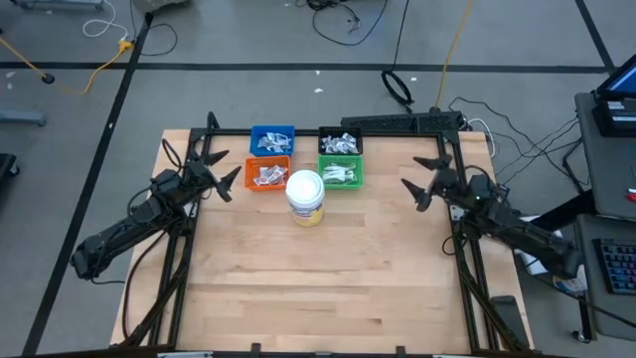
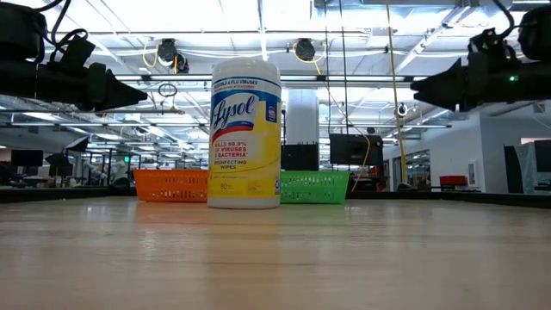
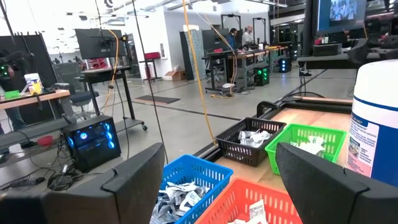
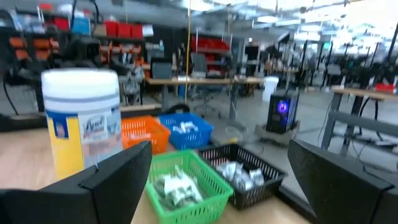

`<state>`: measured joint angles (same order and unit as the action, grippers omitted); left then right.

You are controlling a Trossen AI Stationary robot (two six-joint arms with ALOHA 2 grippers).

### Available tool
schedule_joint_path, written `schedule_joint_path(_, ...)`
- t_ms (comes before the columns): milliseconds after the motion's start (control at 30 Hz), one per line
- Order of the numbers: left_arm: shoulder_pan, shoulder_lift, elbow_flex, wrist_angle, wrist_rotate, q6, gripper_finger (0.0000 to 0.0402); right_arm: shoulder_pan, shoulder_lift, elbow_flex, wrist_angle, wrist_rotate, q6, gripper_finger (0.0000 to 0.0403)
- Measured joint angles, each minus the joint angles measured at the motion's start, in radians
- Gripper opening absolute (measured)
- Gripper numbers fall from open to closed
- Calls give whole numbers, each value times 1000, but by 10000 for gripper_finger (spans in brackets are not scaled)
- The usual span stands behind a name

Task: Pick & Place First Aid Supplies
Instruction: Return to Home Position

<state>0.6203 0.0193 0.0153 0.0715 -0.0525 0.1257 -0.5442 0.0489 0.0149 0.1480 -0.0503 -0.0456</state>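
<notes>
A wooden counter [image 1: 298, 283] seen from above, with a dark robot arm at each side. The first aid packets [image 1: 340, 145] all lie in four small mesh bins grouped at the far middle: blue bin [image 1: 271, 139] and black bin [image 1: 340, 134] behind, orange bin [image 1: 268, 184] and green bin [image 1: 350, 183] in front. A Lysol wipes canister [image 1: 305, 196] stands just in front of the orange and green bins. No loose packet shows on the bare wood.

The left claw [image 1: 232, 183] hangs above the counter's left side near the orange bin, its fingers spread and holding nothing. The right claw [image 1: 413, 194] hangs above the right side, well apart from the green bin, likewise spread and empty.

The packets look thin, flat, very light and crinkly, probably slick. A pinch across one free edge or corner should suit best. Heaped as they are, a grab may lift several, or a packet may slip out.

From counter height the canister hides the middle of the group. Only the orange and green bins show, their contents unseen, and the blue and black bins are hidden. The packets' print cannot be read, so their kinds and numbers stay uncertain.
</notes>
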Motion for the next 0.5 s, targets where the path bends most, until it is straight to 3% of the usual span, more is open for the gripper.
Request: schedule_joint_path(500, 0, 0, 0, 0, 0, 0, 310, 0, -47, -1, 4, -3, 0, 373)
